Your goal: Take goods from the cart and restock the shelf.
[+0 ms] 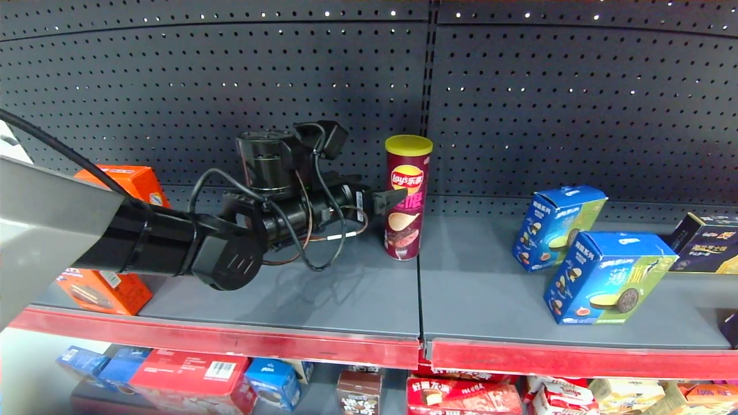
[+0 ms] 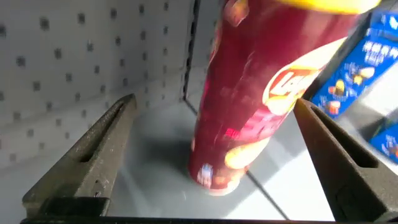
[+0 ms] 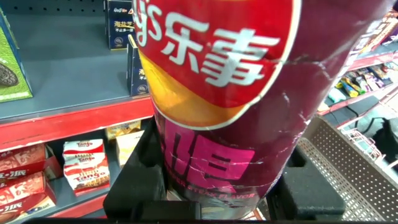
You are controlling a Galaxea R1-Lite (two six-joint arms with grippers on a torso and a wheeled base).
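A maroon chip can with a yellow lid (image 1: 408,196) stands upright on the grey shelf (image 1: 323,300), near the pegboard back. My left gripper (image 1: 394,199) is level with its middle, reaching in from the left. In the left wrist view this can (image 2: 249,112) stands between the spread fingers of my left gripper (image 2: 214,106), which is open, with a gap on each side. A second chip can (image 3: 230,106) of the same kind stands very close in the right wrist view, and my right gripper (image 3: 217,190) is shut on its lower part.
Two orange boxes (image 1: 124,181) stand at the shelf's left end. Two blue-green cookie boxes (image 1: 605,276) and a dark box (image 1: 706,242) stand to the right. Bare shelf lies around the can. A mesh cart basket (image 3: 354,168) lies beside the right gripper, and packed lower shelves (image 1: 461,395) are below.
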